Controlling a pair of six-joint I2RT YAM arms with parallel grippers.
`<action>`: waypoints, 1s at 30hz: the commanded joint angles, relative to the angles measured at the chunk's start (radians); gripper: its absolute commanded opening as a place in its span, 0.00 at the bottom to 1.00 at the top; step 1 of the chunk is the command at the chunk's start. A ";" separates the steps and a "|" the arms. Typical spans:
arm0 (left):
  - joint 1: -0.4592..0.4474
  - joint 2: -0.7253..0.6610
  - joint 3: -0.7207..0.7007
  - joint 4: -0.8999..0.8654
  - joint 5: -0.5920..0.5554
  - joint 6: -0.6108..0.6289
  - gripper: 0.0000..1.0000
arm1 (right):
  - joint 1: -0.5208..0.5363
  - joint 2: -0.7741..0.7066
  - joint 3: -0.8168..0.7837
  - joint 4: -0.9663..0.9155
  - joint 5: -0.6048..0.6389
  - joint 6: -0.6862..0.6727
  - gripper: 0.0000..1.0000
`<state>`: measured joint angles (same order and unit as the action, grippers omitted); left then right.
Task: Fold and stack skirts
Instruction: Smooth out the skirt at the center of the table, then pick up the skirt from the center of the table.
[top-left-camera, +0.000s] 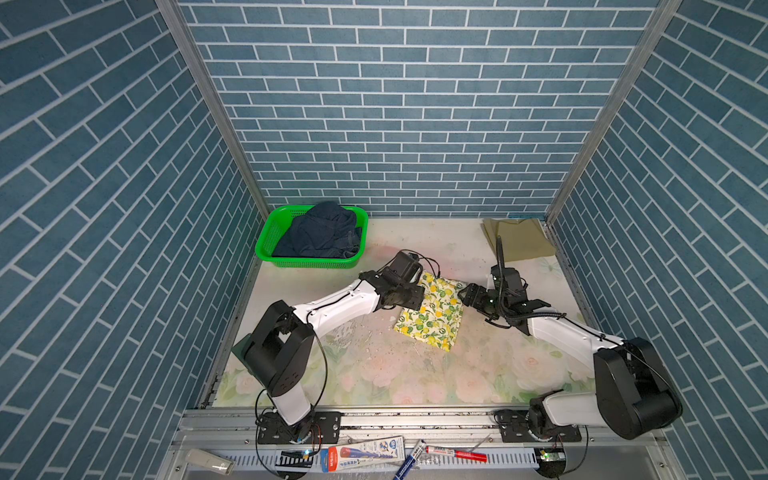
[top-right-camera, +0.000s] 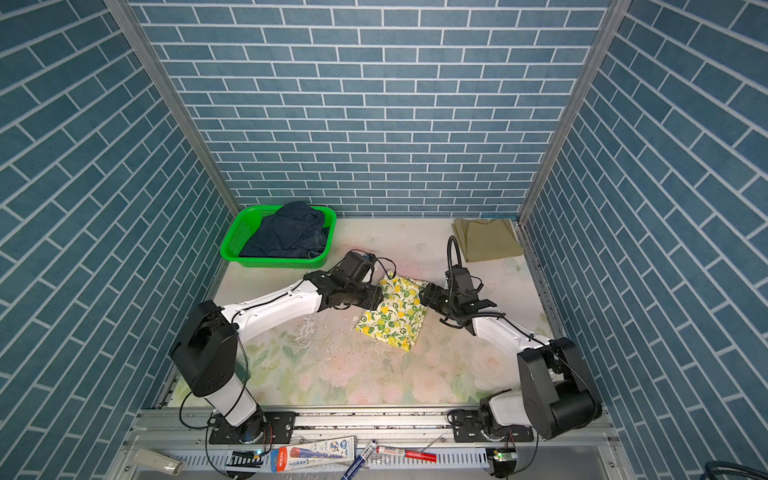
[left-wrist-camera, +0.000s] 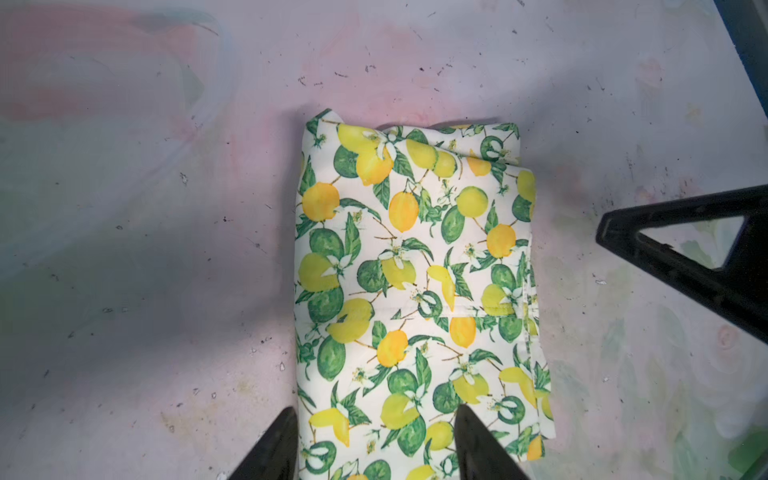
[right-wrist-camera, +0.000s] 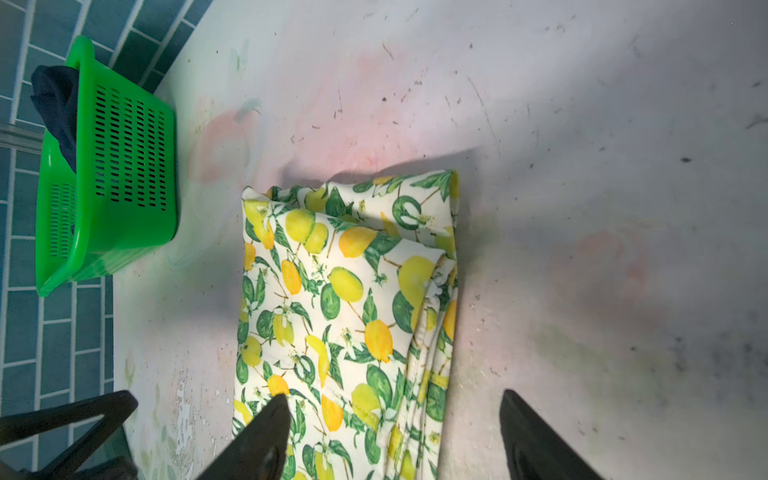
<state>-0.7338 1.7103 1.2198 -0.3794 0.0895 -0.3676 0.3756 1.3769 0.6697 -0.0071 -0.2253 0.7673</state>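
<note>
Here lemon skirt (top-left-camera: 432, 316) beneath left hand (left-wrist-camera: 376, 413), right hand (right-wrist-camera: 395, 397); apparently unheld.

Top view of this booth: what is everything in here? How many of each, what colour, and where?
lemon-print skirt: one, cream with yellow lemons and green leaves, folded at mid-table between the grippers
khaki skirt: one, olive-khaki, folded flat, back right corner
denim skirt: one, dark navy, bunched in the basket
basket: one, green mesh plastic, back left corner
table: one, pale floral print
walls: three, blue brick pattern, around the table
tube pack: one, red, white and blue, front rail
blue pen: one, blue, front rail
red marker: one, red, front rail
left gripper: one, black, open, at the lemon-print skirt's edge
right gripper: one, black, open, at that skirt's opposite edge
</note>
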 joint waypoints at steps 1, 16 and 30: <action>0.038 0.052 0.002 0.023 0.083 0.062 0.59 | -0.012 0.042 -0.034 0.062 -0.059 -0.031 0.79; 0.119 0.205 0.060 0.103 0.201 0.098 0.59 | -0.041 0.239 -0.065 0.222 -0.138 -0.046 0.77; 0.119 0.344 0.140 0.051 0.131 0.055 0.41 | -0.042 0.409 -0.050 0.273 -0.137 -0.057 0.72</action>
<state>-0.6159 2.0285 1.3396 -0.2939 0.2497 -0.3046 0.3355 1.7035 0.6537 0.4210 -0.3939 0.7235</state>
